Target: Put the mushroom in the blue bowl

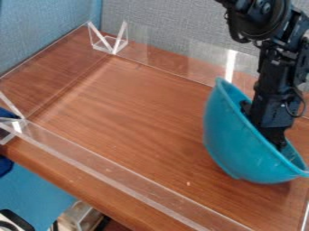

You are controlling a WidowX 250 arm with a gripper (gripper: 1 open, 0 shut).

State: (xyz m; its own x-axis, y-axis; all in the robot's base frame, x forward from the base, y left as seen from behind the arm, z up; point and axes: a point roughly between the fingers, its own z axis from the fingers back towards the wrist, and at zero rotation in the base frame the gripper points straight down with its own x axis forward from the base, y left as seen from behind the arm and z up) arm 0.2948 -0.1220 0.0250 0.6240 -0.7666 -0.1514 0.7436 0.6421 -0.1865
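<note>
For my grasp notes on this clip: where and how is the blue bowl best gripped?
Probably by the raised upper-left rim of the bowl, jaws coming from above, one on each side of the wall. The bowl is tipped steeply, its opening toward the arm, so that thin edge stands up and looks easiest to pinch.
</note>
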